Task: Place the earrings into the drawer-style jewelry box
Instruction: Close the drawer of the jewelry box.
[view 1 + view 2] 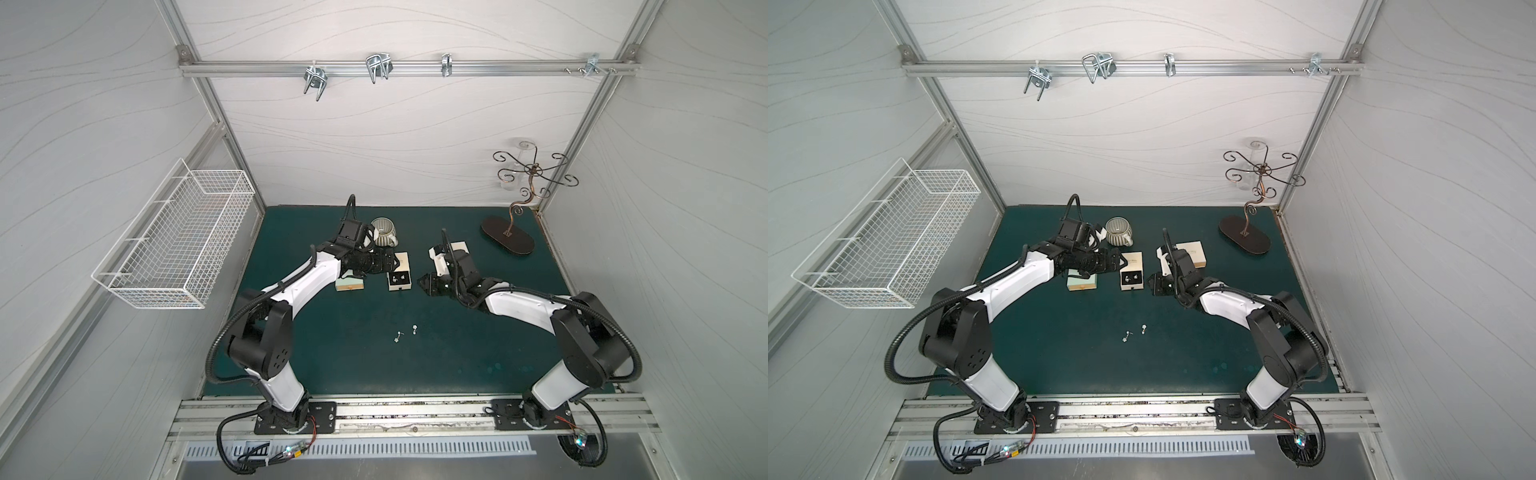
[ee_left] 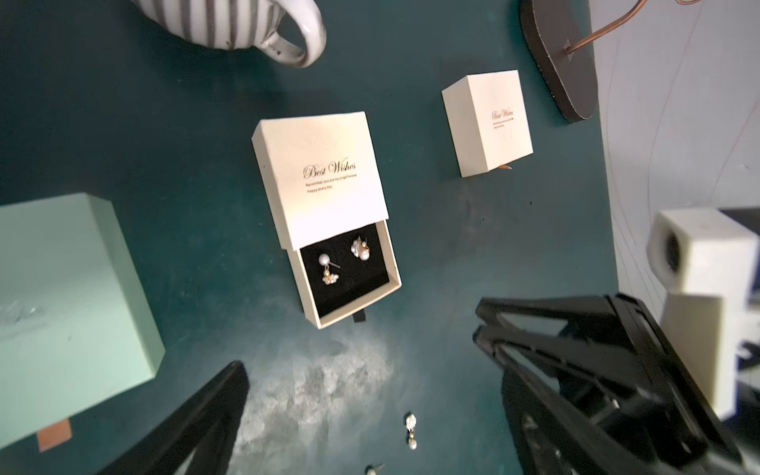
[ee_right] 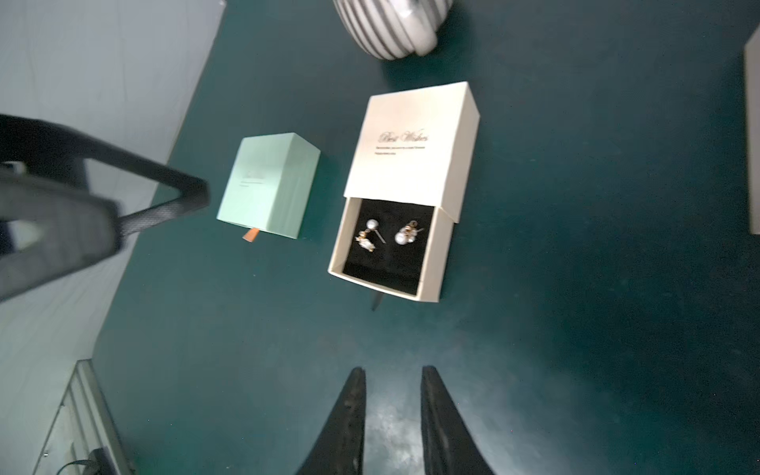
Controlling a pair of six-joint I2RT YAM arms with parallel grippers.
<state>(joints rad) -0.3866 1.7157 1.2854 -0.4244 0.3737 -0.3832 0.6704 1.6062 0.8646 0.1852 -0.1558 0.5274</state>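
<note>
Two earrings [image 2: 325,260] sit in the open drawer [image 2: 353,288] of the cream jewelry box [image 2: 320,164], and a couple of loose earrings [image 1: 414,329] lie on the counter [image 1: 457,353] nearby. Right fingers [image 3: 349,419] barely apart, empty; left fingers [image 2: 214,415] spread wide, empty.

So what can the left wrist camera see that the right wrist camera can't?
Only the left wrist: loose pearl earrings on the dark green mat, and the dark oval base of the copper wire stand. Only the right wrist: the mint-green cardboard box whole, lid and orange pull tab together. Both: the open cream drawer-style box holding two pearl earrings on black lining, and the striped ceramic mug.
</note>
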